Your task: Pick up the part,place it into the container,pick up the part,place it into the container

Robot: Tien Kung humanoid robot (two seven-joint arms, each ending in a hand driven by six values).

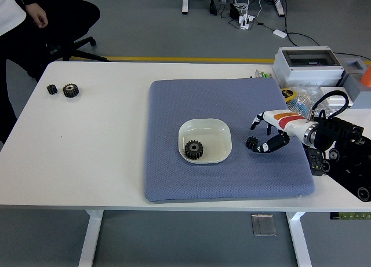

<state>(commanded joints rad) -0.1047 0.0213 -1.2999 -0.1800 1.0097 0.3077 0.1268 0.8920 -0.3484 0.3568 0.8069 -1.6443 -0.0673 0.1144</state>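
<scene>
The robot's right hand (pixel 268 133) reaches in from the right over a blue-grey mat (pixel 174 174) on the white table (pixel 87 157), its white fingers (pixel 255 121) spread and curved above a small black gear (pixel 251 143) while the dark thumb curls just to the gear's right; the fingers are apart and clasp nothing, though whether any fingertip touches the part cannot be told from this height. The small gear lies on the mat directly under and just left of the hand. Farther left of the hand, near the middle of the mat, sits a shallow white bowl (pixel 222 131), and inside it, toward its lower left, rests a larger black gear (pixel 193 149). Well apart from the hand, near the table's far left corner, two more black gears (pixel 64 90) lie side by side, the smaller one on the left. Behind the hand, at the table's right end, stand a grey box (pixel 307 64) and a tangle of cables and clear plastic. At the top left, beyond the table, a person in dark trousers stands beside a black office chair (pixel 75 18), one hand (pixel 39 18) hanging loose at the side. The left arm does not show.
</scene>
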